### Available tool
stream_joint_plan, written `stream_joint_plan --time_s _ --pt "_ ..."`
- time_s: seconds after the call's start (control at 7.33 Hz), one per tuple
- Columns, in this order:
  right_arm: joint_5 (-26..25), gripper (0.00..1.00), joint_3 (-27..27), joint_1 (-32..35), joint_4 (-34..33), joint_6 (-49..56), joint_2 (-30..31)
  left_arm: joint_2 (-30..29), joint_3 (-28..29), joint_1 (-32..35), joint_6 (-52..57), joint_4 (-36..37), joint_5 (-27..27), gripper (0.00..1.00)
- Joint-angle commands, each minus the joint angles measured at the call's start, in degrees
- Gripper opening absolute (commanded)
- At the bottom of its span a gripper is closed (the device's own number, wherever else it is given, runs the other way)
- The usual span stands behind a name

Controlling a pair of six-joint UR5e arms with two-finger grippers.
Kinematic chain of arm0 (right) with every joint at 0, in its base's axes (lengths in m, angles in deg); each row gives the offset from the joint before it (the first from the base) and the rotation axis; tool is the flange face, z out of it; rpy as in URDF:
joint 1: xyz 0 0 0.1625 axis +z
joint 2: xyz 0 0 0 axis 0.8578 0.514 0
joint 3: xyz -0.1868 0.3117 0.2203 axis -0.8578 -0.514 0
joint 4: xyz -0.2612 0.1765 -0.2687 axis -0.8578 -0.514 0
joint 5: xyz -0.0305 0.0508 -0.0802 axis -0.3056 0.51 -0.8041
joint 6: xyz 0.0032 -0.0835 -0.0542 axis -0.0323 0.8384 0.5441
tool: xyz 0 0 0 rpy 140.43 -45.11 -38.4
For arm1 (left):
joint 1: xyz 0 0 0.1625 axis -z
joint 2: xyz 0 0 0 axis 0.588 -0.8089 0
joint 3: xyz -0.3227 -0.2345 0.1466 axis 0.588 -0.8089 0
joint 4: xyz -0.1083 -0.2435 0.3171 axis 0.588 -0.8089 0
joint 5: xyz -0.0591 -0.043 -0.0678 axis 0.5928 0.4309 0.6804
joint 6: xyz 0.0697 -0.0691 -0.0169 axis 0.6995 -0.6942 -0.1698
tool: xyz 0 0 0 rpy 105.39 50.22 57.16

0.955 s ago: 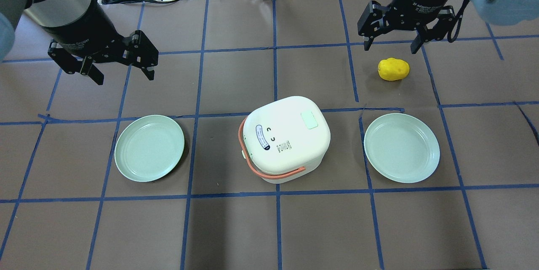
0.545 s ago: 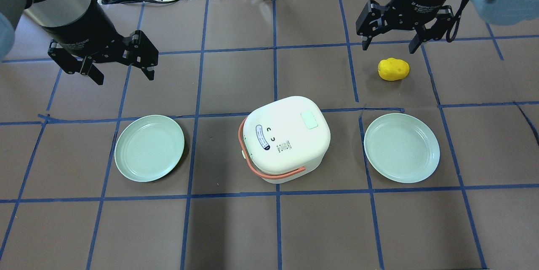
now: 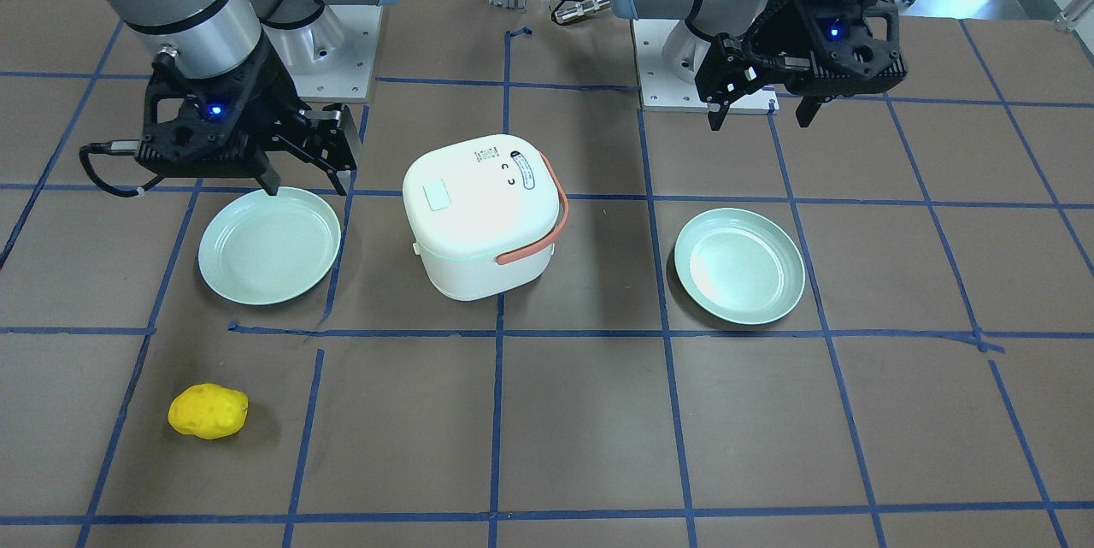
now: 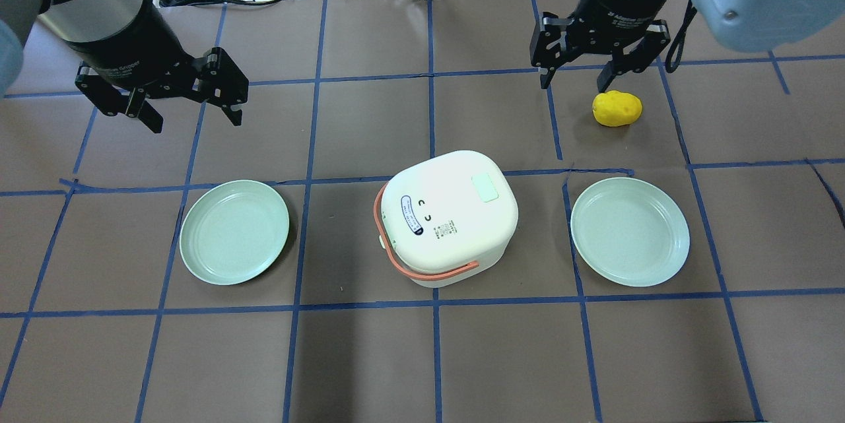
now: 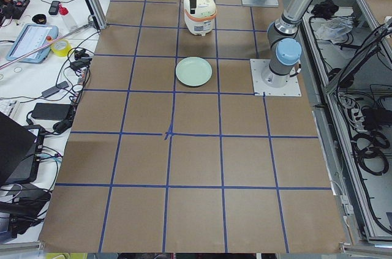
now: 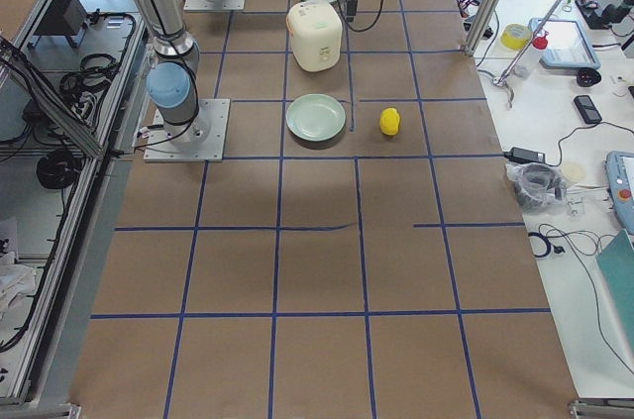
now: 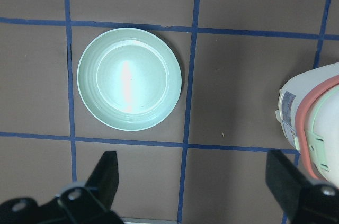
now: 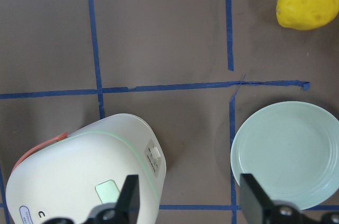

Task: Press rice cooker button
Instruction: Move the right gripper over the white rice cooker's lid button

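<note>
The white rice cooker (image 4: 449, 218) with an orange handle stands at the table's middle, lid shut. Its pale mint button (image 4: 486, 187) sits flush in the lid top, on the side toward my right arm. It also shows in the front view (image 3: 438, 195) and the right wrist view (image 8: 106, 190). My right gripper (image 4: 573, 85) is open and empty, raised beyond and to the right of the cooker, beside a yellow potato (image 4: 616, 108). My left gripper (image 4: 196, 121) is open and empty, raised at the far left, well away from the cooker.
Two pale green plates lie either side of the cooker, one on the left (image 4: 234, 231) and one on the right (image 4: 629, 231). The potato lies on the mat beyond the right plate. Cables and tools lie past the table's far edge.
My right gripper has moved left, from straight beyond the potato to just left of it, still open. The left arm, cooker, plates and potato have not moved.
</note>
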Motion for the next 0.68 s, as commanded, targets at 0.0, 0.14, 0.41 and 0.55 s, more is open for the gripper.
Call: stream_joint_plan --time_s 0.0,0.14,0.41,0.55 --pt "0.4 0.30 0.1 4.1 -0.5 -1.5 -1.6 0.0 0.0 0.0 0.0 0.0 0.0 1.00" --pt "0.4 0.15 0.1 5.6 -0.5 -1.7 -3.1 0.0 0.0 0.0 0.0 0.0 0.0 1.00" --pt "0.5 0.00 2.7 7.5 -0.4 -3.2 -3.5 0.0 0.0 0.0 0.0 0.0 0.0 1.00" --pt "1.0 0.00 4.2 7.8 -0.6 -3.4 -3.5 0.0 0.0 0.0 0.0 0.0 0.0 1.00"
